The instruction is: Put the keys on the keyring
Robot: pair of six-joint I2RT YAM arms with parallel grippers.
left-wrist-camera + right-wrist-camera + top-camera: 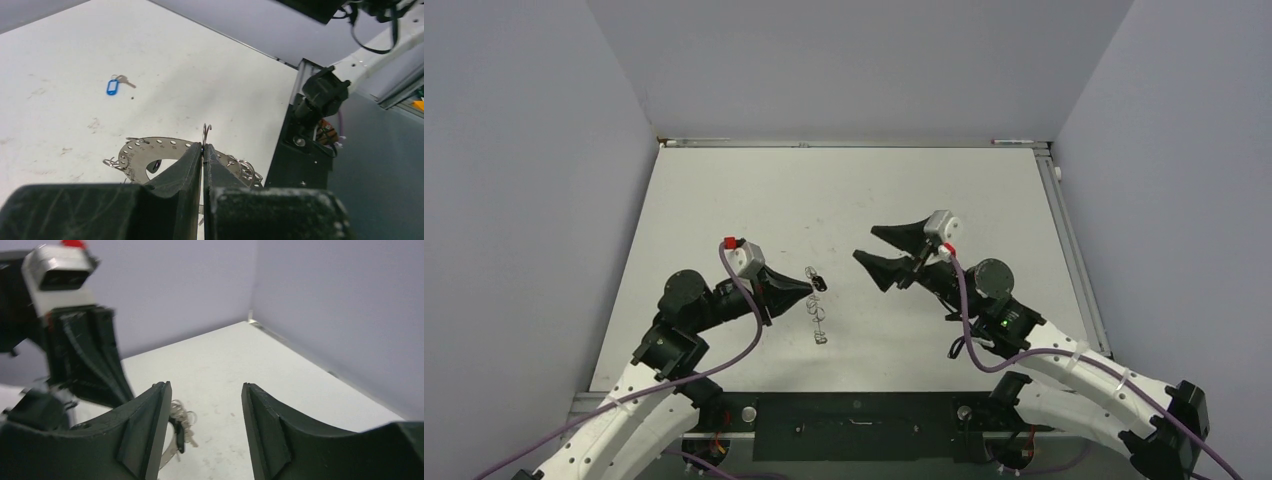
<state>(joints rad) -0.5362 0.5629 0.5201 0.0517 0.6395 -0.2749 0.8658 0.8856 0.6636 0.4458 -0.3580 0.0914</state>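
Left wrist: holed grey keyring (150, 148), loop (207, 131) in clenched left gripper (203, 146); right gripper (205, 386) released.

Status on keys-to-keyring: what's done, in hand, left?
Done: nothing certain. A dark piece, maybe the black-headed key, sits by the keyring; whether it is threaded I cannot tell. In hand: left fingers shut on a wire loop of the keyring; right fingers open, empty. Left: the blue-tagged key lies loose on the table, apart from the keyring.

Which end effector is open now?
The right end effector: its jaws stand apart, empty, while the left end effector is shut on a wire loop of the keyring.
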